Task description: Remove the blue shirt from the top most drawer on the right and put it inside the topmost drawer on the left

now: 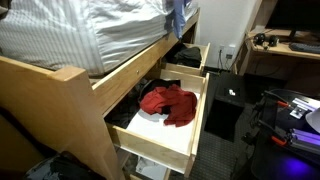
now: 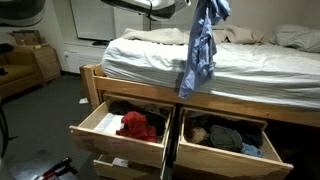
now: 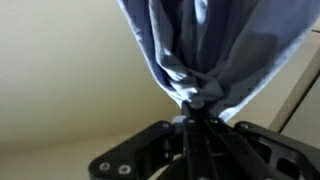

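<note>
The blue shirt (image 2: 199,50) hangs in a long bunch from my gripper (image 2: 207,6), high above the bed's front edge and between the two top drawers. It also shows in the wrist view (image 3: 200,45), pinched at its top by my shut gripper (image 3: 195,108), and in an exterior view (image 1: 177,15) at the upper edge. The top left drawer (image 2: 100,130) is open and holds a red garment (image 2: 139,124). The top right drawer (image 2: 262,158) is open with dark clothes (image 2: 226,136) in it.
The bed (image 2: 250,65) with white bedding sits over the wooden drawer frame. A lower left drawer (image 2: 110,162) is also pulled out. The red garment shows in an exterior view (image 1: 168,103), with a dark box (image 1: 227,105) and a desk (image 1: 285,50) beside the bed.
</note>
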{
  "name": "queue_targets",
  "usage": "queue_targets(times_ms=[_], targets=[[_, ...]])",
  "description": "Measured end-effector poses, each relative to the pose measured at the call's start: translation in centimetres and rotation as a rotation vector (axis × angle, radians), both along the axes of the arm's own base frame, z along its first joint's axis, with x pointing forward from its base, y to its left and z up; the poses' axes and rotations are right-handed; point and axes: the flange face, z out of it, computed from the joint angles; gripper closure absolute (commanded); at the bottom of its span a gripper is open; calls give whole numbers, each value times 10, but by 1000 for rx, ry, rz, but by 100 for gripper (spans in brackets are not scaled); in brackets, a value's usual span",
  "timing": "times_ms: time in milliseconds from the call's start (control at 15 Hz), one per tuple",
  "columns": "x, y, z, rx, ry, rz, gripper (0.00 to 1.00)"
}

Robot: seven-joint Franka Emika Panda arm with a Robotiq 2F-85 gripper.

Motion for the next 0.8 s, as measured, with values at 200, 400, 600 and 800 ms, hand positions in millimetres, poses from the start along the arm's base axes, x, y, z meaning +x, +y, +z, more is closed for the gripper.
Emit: queue_targets(times_ms=[200, 400, 600, 800], targets=[[-12, 50, 29, -49, -63, 89, 99], [-26, 95, 43, -62, -68, 257, 99], [-39, 126, 45, -63, -49, 429, 99], [-51, 148, 33, -46, -2, 596, 99]])
